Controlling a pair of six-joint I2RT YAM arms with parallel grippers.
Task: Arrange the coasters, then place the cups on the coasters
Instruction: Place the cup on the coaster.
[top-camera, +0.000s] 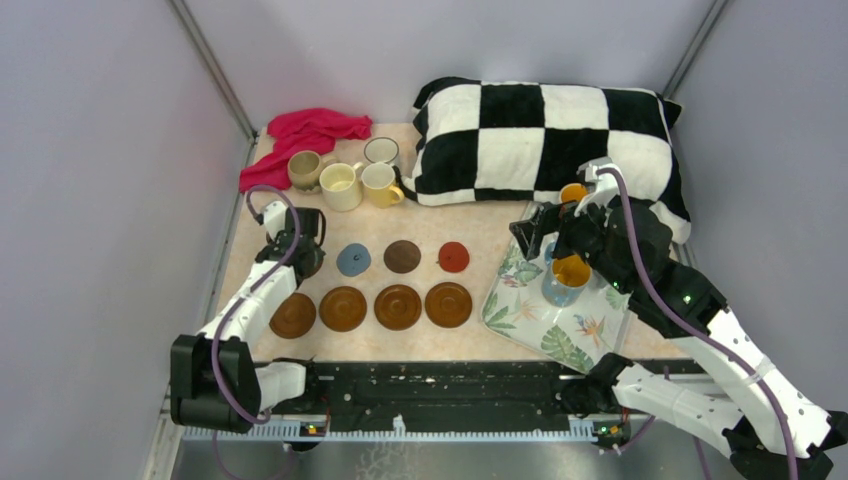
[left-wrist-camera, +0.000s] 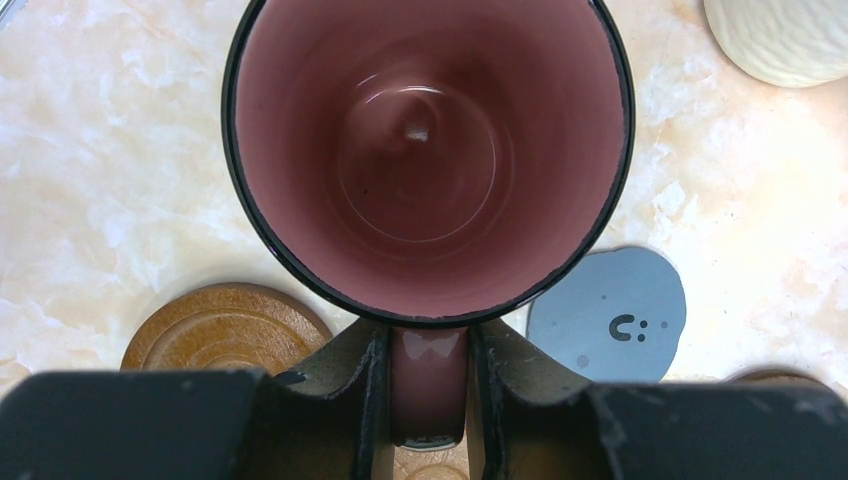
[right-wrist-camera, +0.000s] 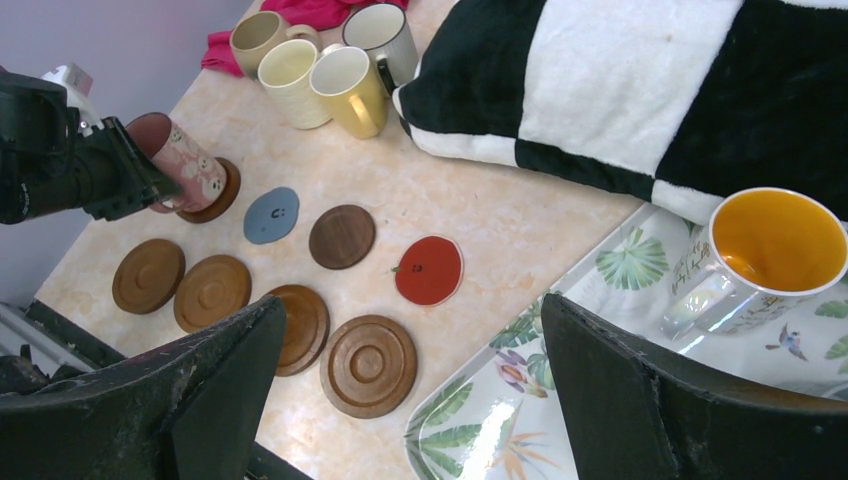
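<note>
Marbled table (top-camera: 440, 228) bears coasters (top-camera: 398, 306), mugs (top-camera: 341, 186), red cloth (top-camera: 310, 130), checkered pillow (top-camera: 540, 140), leafy tray (top-camera: 515, 300).

Between the left jaws, the pink cup (left-wrist-camera: 430, 150) has a black rim; beside it lie a blue-grey coaster (left-wrist-camera: 610, 315) and a brown coaster (left-wrist-camera: 225, 330). Beyond the right jaws: a red coaster (right-wrist-camera: 428, 270), a leaf-print tray (right-wrist-camera: 470, 440), a black-and-white checked pillow (right-wrist-camera: 620, 80).

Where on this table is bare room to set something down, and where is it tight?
Bare tabletop lies between the pillow and the dark brown coaster and red coaster, running left to the mug cluster. Crowded: the back-left corner with red cloth, the front coaster row, the tray under the right gripper.
</note>
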